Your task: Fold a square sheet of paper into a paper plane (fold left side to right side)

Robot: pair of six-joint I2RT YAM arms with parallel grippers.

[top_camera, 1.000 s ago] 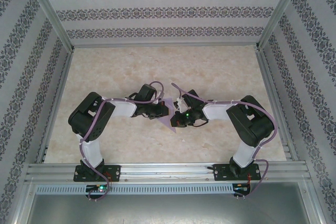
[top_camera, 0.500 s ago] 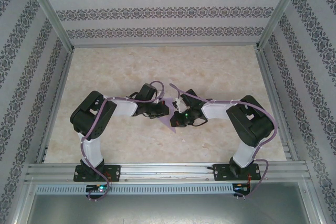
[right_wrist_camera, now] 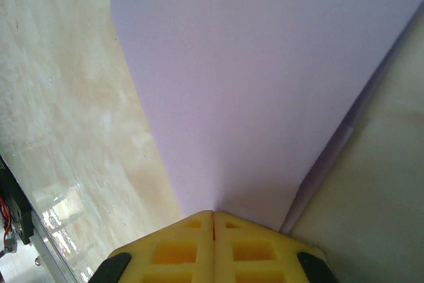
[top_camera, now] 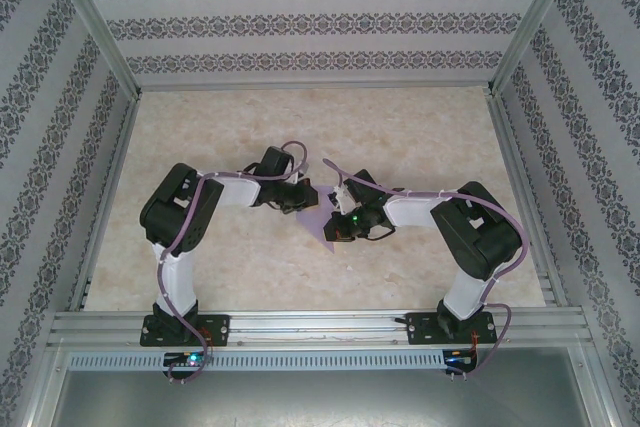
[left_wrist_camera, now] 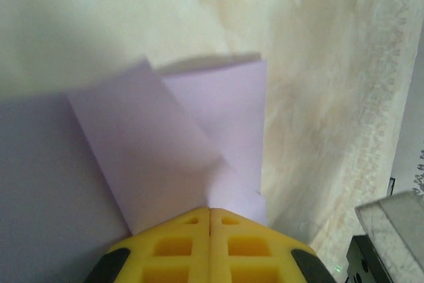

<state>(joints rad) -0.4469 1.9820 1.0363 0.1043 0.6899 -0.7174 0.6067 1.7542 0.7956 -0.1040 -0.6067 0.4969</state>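
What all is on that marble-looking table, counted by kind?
Folded lavender paper sheet: 1
Black-and-white robot arms: 2, the left arm and the right arm
Yellow-fingered hands: 2, the left hand and the right hand
Total: 5

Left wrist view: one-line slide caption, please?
Left jaws, shut, tips against folded lavender paper, two flaps overlapping, over the marbled table.

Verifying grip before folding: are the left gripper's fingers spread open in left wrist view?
No, the left gripper has its yellow fingers pressed together on the lavender paper.
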